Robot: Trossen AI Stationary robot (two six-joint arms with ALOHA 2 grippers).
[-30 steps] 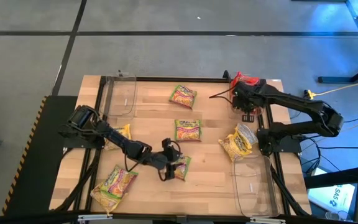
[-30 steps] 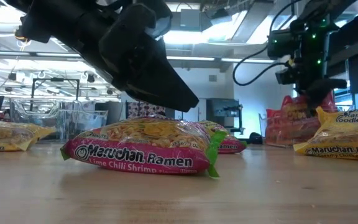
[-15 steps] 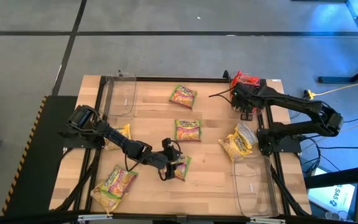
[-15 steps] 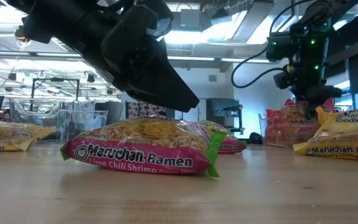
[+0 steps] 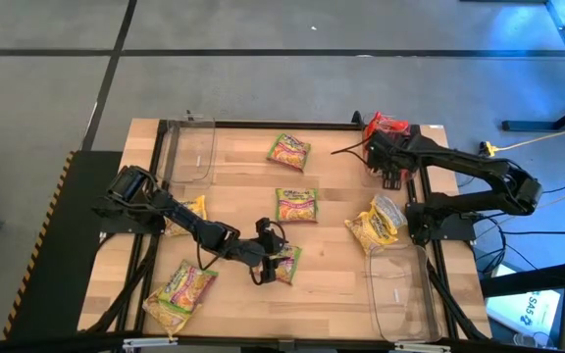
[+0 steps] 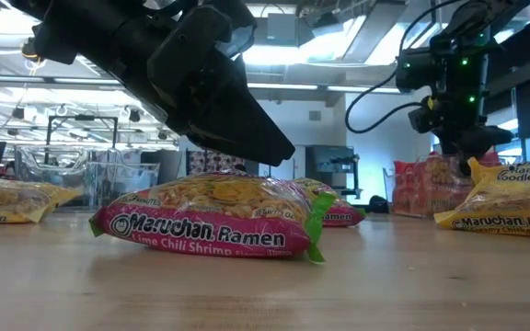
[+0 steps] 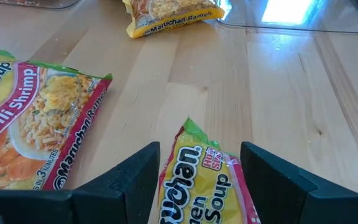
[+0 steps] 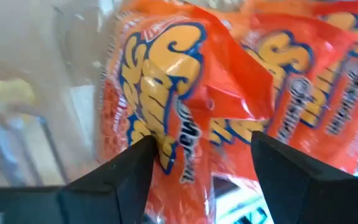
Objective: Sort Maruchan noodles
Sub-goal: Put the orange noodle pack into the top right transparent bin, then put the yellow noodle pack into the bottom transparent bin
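Note:
Maruchan noodles lie scattered on the wooden table. One green-pink packet lies flat near the middle front. My left gripper is open, and its fingers hover above that packet's near end, slanting down from the table's left. My right gripper is open at the far right corner, just above a pile of red-orange packets. The topmost one sticks up between its fingers. My left gripper's fingers are above the green-pink packet's end, clear of it. The packet lies flat on the table. My right gripper's fingers stand beside the top red-orange packet's crumpled edge; I cannot tell whether they touch it.
Two more green-pink packets lie mid-table and another at the front left. Yellow packets lie at the left and the right. Clear bins stand at the far left and the near right.
My right gripper has opened and let go of a red-orange packet, which has dropped from between its fingers onto the pile below. The gripper has tipped a little while staying over the pile.

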